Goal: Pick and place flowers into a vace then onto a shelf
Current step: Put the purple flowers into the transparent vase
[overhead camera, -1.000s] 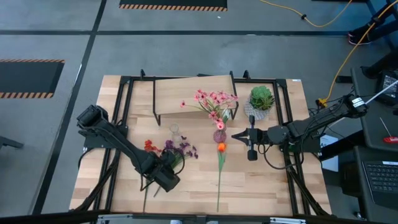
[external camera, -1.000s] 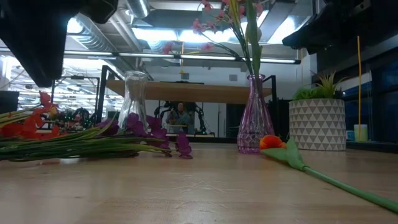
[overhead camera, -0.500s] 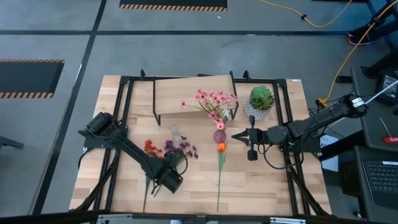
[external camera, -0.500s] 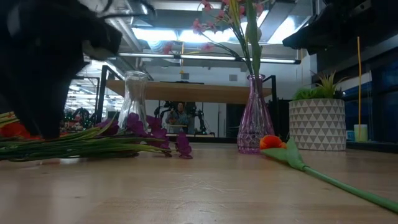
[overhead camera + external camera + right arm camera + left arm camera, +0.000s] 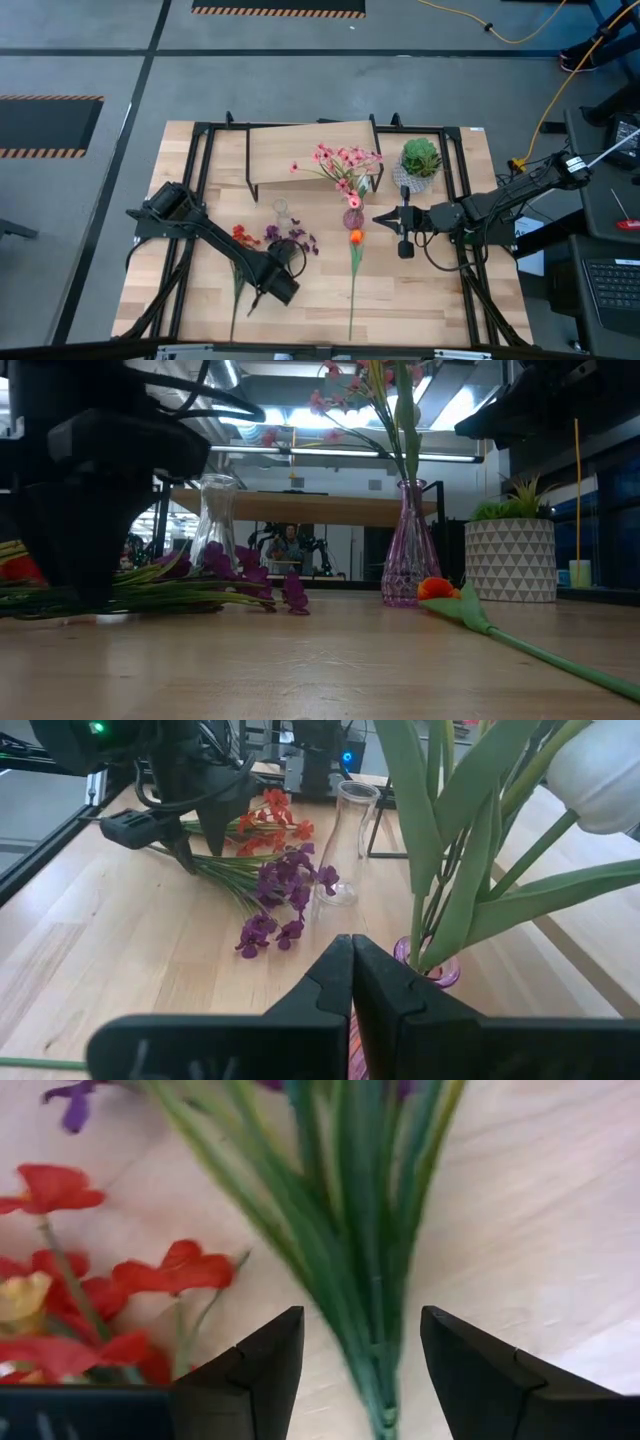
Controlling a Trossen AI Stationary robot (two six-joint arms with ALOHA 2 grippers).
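Left tool [image 5: 362, 1355] low on the tabletop [image 5: 420, 290], fingers spread either side of the green stems of the purple flowers [image 5: 292, 240], not yet clamped. Red flowers [image 5: 240, 236] lie just beside. Right tool [image 5: 385, 220] closed, empty, next to the pink vase [image 5: 353, 218] holding pink flowers [image 5: 345, 160]. Orange flower [image 5: 355, 238] lies near the vase. Shelf [image 5: 300, 148] behind.

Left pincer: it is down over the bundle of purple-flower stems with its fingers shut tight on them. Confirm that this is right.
Not quite. The left pincer is down over the purple-flower stems, but its fingers are open: the left wrist view shows the green bundle running through a clear gap between them, not yet clamped. The high view places it by the purple flowers.
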